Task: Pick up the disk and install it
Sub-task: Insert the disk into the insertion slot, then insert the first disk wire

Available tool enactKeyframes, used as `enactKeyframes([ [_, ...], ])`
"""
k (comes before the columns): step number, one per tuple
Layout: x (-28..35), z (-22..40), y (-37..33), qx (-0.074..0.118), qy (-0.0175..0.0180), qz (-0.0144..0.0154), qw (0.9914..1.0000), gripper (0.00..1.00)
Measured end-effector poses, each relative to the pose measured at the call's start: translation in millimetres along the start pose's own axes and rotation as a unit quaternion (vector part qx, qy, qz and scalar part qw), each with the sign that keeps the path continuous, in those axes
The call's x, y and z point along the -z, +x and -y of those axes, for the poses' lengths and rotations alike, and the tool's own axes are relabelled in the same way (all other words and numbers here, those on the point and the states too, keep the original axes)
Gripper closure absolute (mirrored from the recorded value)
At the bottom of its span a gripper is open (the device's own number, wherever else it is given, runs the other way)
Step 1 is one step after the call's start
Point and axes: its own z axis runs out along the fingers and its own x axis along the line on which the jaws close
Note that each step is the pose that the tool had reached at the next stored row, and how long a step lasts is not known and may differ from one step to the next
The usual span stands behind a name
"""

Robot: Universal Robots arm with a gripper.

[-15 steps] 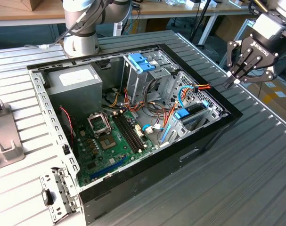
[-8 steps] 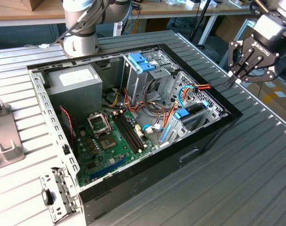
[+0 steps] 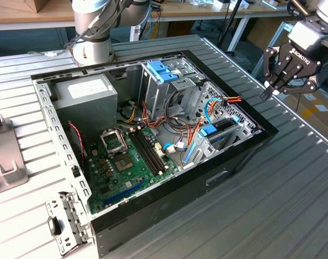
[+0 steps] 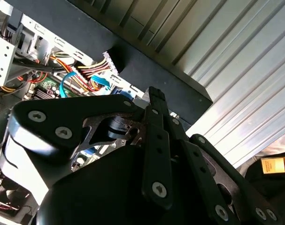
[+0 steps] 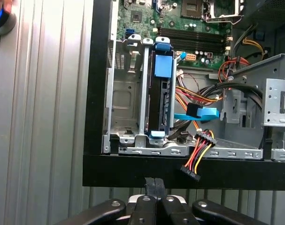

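- Black gripper (image 5: 154, 182) hangs just outside the computer case (image 5: 133, 174), fingers pressed together, holding nothing.
- Disk (image 5: 157, 103), blue-clipped, stands on edge in the case's front bay.
- Power supply (image 3: 85, 91) label: print unreadable.

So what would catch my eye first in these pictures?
The open computer case lying on the ribbed metal table, with its green circuit board and coloured wires laid bare. Then the black gripper, closed and empty, just outside the case's black edge in the first wrist view. Near it the disk, with bright blue pieces, stands in a metal cage.
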Motion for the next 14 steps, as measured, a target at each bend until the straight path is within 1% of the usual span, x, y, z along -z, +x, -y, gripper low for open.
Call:
enactKeyframes([
  [9,0.0,0.0,0.0,0.000,0.0025,-0.0002,1.00000,0.89],
  [14,-0.3,-3.7,-0.2,0.000,0.0026,-0.0002,1.00000,0.89],
])
